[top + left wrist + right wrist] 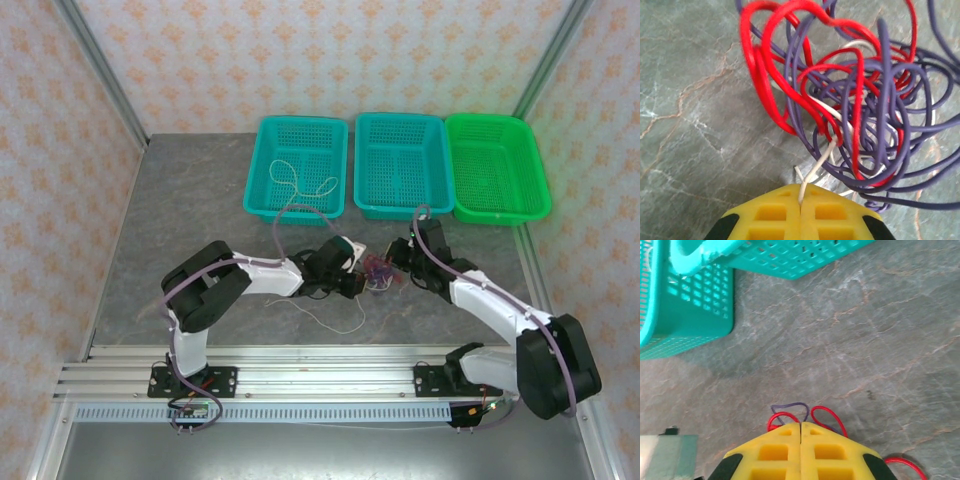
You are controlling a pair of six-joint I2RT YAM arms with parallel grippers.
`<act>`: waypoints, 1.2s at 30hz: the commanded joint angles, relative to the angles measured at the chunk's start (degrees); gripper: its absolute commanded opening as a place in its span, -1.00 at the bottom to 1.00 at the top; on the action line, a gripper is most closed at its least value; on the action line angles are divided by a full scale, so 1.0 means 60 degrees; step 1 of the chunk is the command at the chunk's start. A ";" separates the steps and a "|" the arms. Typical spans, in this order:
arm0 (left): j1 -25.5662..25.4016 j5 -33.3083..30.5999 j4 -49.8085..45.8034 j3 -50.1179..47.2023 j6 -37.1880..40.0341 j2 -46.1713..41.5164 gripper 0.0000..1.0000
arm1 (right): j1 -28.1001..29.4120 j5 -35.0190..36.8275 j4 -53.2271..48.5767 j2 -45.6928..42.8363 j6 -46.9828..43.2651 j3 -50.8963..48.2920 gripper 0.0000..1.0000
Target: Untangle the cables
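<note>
1. The tangle of thin red, purple and cream-white cables (380, 272) lies on the grey marbled counter (200, 200). It sits between the two claws and in front of the middle basket.
2. In the left wrist view the tangle (855, 115) is a loose ball of overlapping loops. Glossy red strands arch at the upper left, purple strands crowd the right, and a few cream-white ones thread through the middle.
3. The left claw (801, 192) has its yellow ribbed fingers pressed together. They pinch a single cream-white strand (817, 162) that runs down from the knot into the seam between them.
4. The right claw (800, 426), also yellow, is clamped on the tangle. Red loops (827, 415) and one purple loop (790, 405) stick out past its tips over the counter.
5. A separate cream-white cable (297, 182) lies looped in the left teal plastic mesh basket (322, 145).
6. Another loose cream-white wire (338, 328) curls on the counter just beside the left claw (362, 282).
7. A second teal mesh basket (400, 160) and a bright green mesh basket (495, 165) stand in a row with the first, touching side by side.
</note>
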 commanded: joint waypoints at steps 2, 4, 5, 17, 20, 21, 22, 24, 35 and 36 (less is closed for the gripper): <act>-0.0030 -0.0620 0.0013 -0.0539 -0.0047 -0.0930 -1.00 | 0.0943 0.4292 -0.1434 0.0949 0.0108 0.0422 -1.00; 0.0001 -0.0949 -0.0298 -0.0842 -0.0051 -0.1317 -1.00 | 0.0805 0.5099 -0.1454 0.0938 0.0905 -0.0021 -1.00; 0.0027 -0.1105 -0.0439 -0.1047 -0.0052 -0.1514 -1.00 | 0.0631 0.5377 -0.1411 0.0747 0.1335 -0.0317 -1.00; 0.0793 -0.1401 -0.0027 -0.3470 -0.0584 -0.3443 -1.00 | -0.1365 0.5793 -0.1505 -0.2902 0.1658 -0.2095 -1.00; 0.0779 -0.1133 0.0155 -0.3162 -0.0588 -0.3416 -1.00 | -0.1287 0.3408 -0.0317 -0.2706 0.1017 -0.2164 -0.65; 0.0779 -0.1106 0.0173 -0.3037 -0.0584 -0.3400 -1.00 | -0.1177 0.2904 -0.0278 -0.2570 0.0942 -0.2035 -0.48; 0.0779 -0.1100 0.0148 -0.2903 -0.0557 -0.3399 -1.00 | -0.1052 0.2688 -0.0380 -0.2437 0.0874 -0.1835 -0.31; 0.0790 -0.1099 0.0058 -0.2659 -0.0512 -0.3427 -1.00 | -0.0663 0.2687 -0.0947 -0.2190 0.0670 -0.1253 0.03; 0.0861 -0.1995 -0.2850 0.0389 0.0506 -0.5787 -1.00 | -0.0101 0.2571 -0.0506 -0.1938 0.1105 -0.0953 0.39; 0.0929 -0.2312 -0.3390 0.0924 0.0691 -0.5854 -1.00 | -0.0091 0.2656 -0.0488 -0.1930 0.1204 -0.0981 0.40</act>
